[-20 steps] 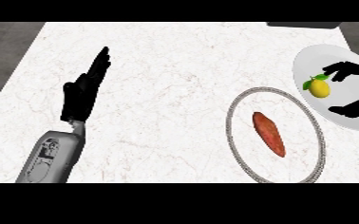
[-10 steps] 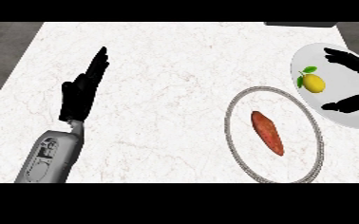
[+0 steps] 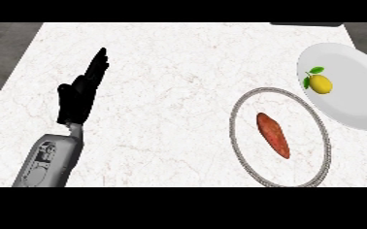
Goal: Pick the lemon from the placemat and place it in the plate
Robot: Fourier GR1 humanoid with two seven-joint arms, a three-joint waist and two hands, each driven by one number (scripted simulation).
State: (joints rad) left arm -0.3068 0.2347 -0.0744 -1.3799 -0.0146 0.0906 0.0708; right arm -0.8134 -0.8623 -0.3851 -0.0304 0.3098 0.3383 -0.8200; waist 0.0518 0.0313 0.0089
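A yellow lemon (image 3: pixel 320 83) with green leaves lies on the white plate (image 3: pixel 342 110) at the right edge of the head view, with nothing touching it. To the plate's lower left is an oval placemat (image 3: pixel 243 145) with a grey rim, holding only a reddish sweet potato (image 3: pixel 273 135). My left hand (image 3: pixel 80 97) rests open at the left, fingers straight and pointing up, far from both. My right hand does not show.
The counter is white marble (image 3: pixel 172 77), with a dark floor strip past its left edge (image 3: pixel 13 43). A dark object (image 3: pixel 305 24) peeks in at the top right edge.
My right hand, which was around the lemon over the plate, opened, drew off to the right and has left the view. The lemon stays on the plate. The left hand is unchanged.
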